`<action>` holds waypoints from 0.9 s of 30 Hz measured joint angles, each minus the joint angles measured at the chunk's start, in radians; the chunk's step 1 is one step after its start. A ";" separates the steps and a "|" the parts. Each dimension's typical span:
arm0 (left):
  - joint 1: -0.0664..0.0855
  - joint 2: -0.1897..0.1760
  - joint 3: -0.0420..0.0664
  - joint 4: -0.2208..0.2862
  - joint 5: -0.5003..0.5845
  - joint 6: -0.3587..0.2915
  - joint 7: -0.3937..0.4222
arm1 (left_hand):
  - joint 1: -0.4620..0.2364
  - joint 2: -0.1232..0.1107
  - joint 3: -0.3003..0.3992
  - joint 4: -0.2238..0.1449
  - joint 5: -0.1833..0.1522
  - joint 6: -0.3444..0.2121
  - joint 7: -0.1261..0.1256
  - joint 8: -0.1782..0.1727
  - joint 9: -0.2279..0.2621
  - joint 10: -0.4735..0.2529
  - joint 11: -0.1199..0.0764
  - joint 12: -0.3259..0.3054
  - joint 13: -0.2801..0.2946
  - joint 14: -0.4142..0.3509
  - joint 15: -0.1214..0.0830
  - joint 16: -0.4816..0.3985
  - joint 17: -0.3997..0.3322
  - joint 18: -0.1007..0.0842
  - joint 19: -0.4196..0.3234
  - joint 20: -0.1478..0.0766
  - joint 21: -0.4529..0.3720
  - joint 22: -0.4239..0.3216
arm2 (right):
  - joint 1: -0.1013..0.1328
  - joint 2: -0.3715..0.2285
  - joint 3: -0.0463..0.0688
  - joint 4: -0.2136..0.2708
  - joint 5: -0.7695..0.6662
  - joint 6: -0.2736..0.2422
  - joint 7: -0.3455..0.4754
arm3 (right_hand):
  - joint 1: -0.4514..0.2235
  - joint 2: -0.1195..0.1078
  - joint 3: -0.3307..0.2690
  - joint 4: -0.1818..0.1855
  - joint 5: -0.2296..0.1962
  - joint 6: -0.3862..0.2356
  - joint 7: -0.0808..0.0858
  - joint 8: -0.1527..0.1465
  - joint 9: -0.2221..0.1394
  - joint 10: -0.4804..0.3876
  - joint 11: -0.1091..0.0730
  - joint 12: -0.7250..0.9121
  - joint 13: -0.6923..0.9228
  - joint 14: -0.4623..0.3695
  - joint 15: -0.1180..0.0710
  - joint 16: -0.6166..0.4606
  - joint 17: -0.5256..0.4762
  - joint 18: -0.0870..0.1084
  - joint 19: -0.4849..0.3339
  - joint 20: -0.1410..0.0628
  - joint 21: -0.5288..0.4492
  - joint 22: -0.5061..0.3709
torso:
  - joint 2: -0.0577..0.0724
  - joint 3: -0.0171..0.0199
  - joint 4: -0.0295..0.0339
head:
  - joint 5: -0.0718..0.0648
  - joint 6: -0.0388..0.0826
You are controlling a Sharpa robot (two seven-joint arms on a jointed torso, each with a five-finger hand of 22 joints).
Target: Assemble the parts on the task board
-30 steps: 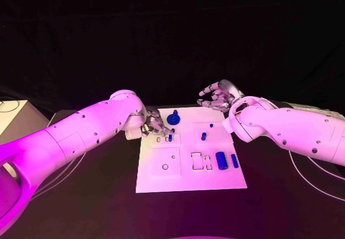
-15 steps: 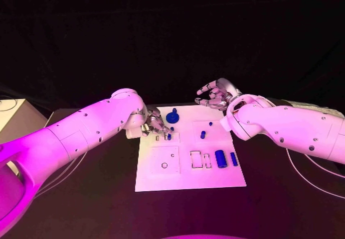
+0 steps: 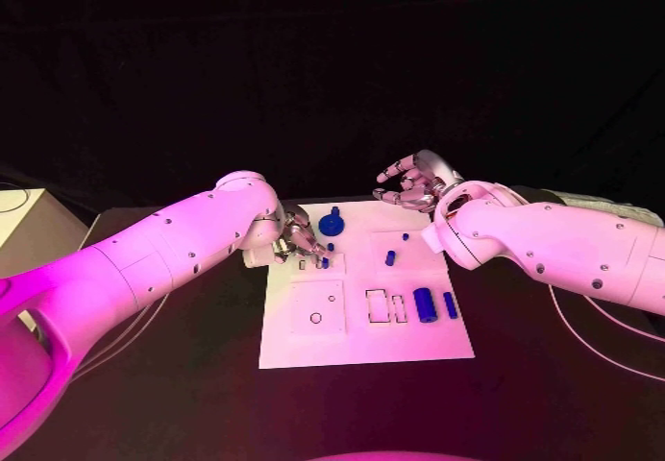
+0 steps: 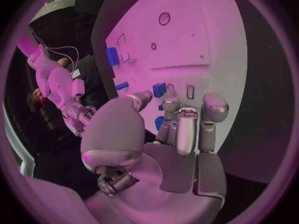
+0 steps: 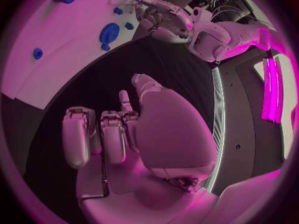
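The white task board lies in the middle of the black table. My left hand rests at the board's far-left corner. Its thumb and a fingertip pinch a small blue part beside a narrow slot. My right hand hovers above the board's far edge, fingers loosely curled and apart, holding nothing. A round blue part stands near the far edge. Two small blue pegs sit mid-board, and a thick blue cylinder and a slim one lie at the right.
Two rectangular slots and a round hole are cut into the board's near half. A pale box stands at the table's left edge. Thin cables trail under my right arm.
The camera has shifted slightly. Both hands keep their places relative to the board.
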 measured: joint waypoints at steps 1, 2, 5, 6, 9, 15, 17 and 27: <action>0.000 0.001 0.000 -0.001 0.000 0.000 0.000 | 0.000 0.000 0.002 0.002 0.000 0.000 0.000 0.000 0.001 0.000 0.000 0.000 0.000 -0.002 0.002 0.000 0.000 0.000 0.000 0.000 0.000 0.000 | 0.000 0.000 0.000 0.000 0.000 0.000 0.000 | 0.000 0.000 0.000 0.000 0.000 0.000 0.000 0.000 0.000 0.000 0.000 0.000 0.000 0.000 0.000 0.000 0.000 0.000 0.000 0.000 0.000 0.000 | 0.000 0.0002 0.0000 | -0.001 0.000; 0.000 0.002 0.000 -0.002 0.000 0.000 0.000 | 0.000 0.000 0.003 0.003 0.000 0.000 0.000 0.000 0.001 0.000 0.000 0.000 0.000 -0.004 0.004 0.000 0.000 0.000 0.000 0.000 0.000 0.000 | 0.000 0.001 0.000 0.000 0.000 0.000 0.000 | 0.000 0.000 0.000 0.000 0.000 0.000 0.000 0.000 0.000 0.000 0.000 0.000 0.000 0.000 0.000 0.000 0.000 0.000 0.000 0.000 0.000 0.000 | 0.000 0.0005 0.0000 | -0.001 -0.001; 0.000 0.004 -0.001 -0.004 0.001 -0.001 0.000 | 0.000 0.000 0.003 0.003 0.000 0.000 0.000 0.000 0.001 0.000 0.000 0.000 0.000 -0.004 0.004 0.000 0.000 0.000 0.000 0.000 0.000 0.000 | 0.000 0.002 0.000 0.000 0.000 0.001 -0.001 | 0.000 0.000 0.006 0.000 0.004 0.000 0.000 0.000 -0.001 0.000 0.000 0.000 0.000 0.000 0.000 0.000 0.000 0.000 0.000 0.000 -0.004 0.000 | 0.000 0.0007 0.0001 | -0.003 -0.003; 0.000 0.005 -0.001 -0.004 0.002 -0.001 0.000 | 0.000 0.000 0.003 0.003 0.000 0.000 0.000 0.000 0.001 0.000 0.000 0.000 0.000 -0.004 0.004 0.000 0.000 0.000 0.000 0.000 0.000 0.000 | 0.000 0.003 0.000 0.000 0.000 0.001 -0.001 | 0.000 0.000 0.009 0.001 0.004 0.000 0.000 0.000 -0.001 0.000 0.000 0.000 0.000 0.000 0.000 0.000 0.000 0.000 0.000 0.000 -0.004 0.000 | 0.000 0.0007 0.0001 | -0.003 -0.003; 0.000 0.007 -0.001 -0.005 0.002 -0.002 0.000 | 0.000 0.000 0.003 0.003 0.000 0.000 0.000 0.000 0.001 0.000 0.000 0.000 0.000 -0.004 0.004 0.000 0.000 0.000 0.000 0.000 0.000 0.000 | 0.000 0.003 0.000 -0.001 0.000 0.002 -0.002 | 0.000 0.000 0.010 0.001 0.004 0.000 0.000 0.000 -0.001 0.000 0.000 0.000 0.000 0.000 0.000 0.000 0.000 0.000 0.000 0.000 -0.004 0.000 | 0.001 0.0011 0.0004 | -0.003 -0.004; 0.000 0.010 -0.001 -0.006 0.004 -0.003 0.000 | 0.000 0.000 0.005 0.001 0.000 0.000 0.000 0.000 0.003 0.000 0.000 0.000 0.002 -0.004 0.004 0.000 0.000 0.000 0.000 0.000 0.000 0.002 | 0.000 0.005 0.000 -0.001 0.000 0.003 -0.003 | 0.000 0.000 0.010 0.001 0.004 0.000 0.000 0.000 -0.001 0.000 0.000 0.000 0.000 0.000 0.000 0.000 0.000 0.000 0.000 0.000 -0.004 0.000 | 0.001 0.0012 0.0006 | -0.003 -0.007; 0.000 0.011 -0.001 -0.006 0.005 -0.004 0.000 | 0.000 0.000 0.006 0.000 0.000 0.000 0.000 0.000 0.002 0.000 0.000 0.000 0.002 -0.004 0.004 0.000 0.000 0.000 0.000 0.000 0.000 0.003 | 0.000 0.005 0.000 -0.002 0.000 0.004 -0.003 | 0.000 0.000 0.010 0.001 0.004 0.000 0.000 0.000 -0.001 0.000 0.000 0.000 0.000 0.000 0.000 0.000 0.000 0.000 0.000 0.000 -0.004 0.000 | 0.001 0.0013 0.0006 | -0.004 -0.007; 0.000 0.017 -0.002 -0.009 0.011 -0.003 0.001 | 0.004 -0.004 0.023 -0.004 0.000 0.000 0.000 0.000 0.014 0.000 0.000 0.000 0.005 -0.004 0.004 0.000 0.000 0.000 0.000 0.000 0.000 0.005 | 0.000 0.008 0.000 -0.002 0.000 0.006 -0.004 | 0.000 0.000 0.010 0.001 0.004 0.000 0.000 0.000 -0.001 0.000 0.000 0.000 0.000 0.000 0.000 0.000 0.000 0.000 0.000 0.000 -0.004 0.000 | 0.001 0.0019 0.0006 | -0.007 -0.010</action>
